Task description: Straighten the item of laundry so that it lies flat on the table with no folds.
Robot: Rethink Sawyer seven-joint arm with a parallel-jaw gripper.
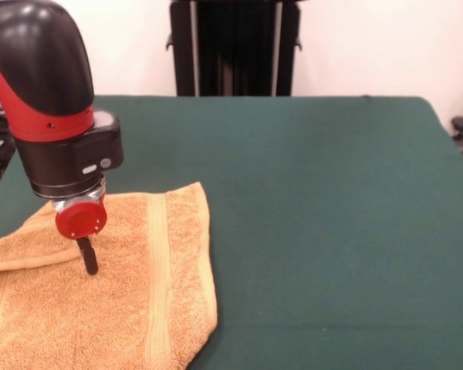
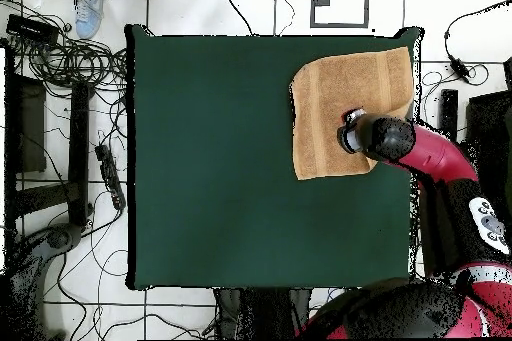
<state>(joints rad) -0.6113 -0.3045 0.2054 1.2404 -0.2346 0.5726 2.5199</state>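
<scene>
Front view: you see the red-and-black arm's gripper [image 1: 87,258] down on the orange-tan terry towel [image 1: 131,293].
Towel: at a corner of the dark green cloth table [image 2: 220,157], one flap folded over beside the gripper.
Gripper: you cannot tell its state.

Your arm [image 1: 38,85]: red-black, reaching down from upper left | wrist: vertical | your gripper [image 1: 88,258]: pointing straight down, seen as one dark blade

My gripper [image 1: 88,258] points down onto the orange towel [image 1: 131,301], its dark tip touching the cloth near a folded-over flap at the left. The towel lies at the green table [image 1: 316,216] near corner.
</scene>
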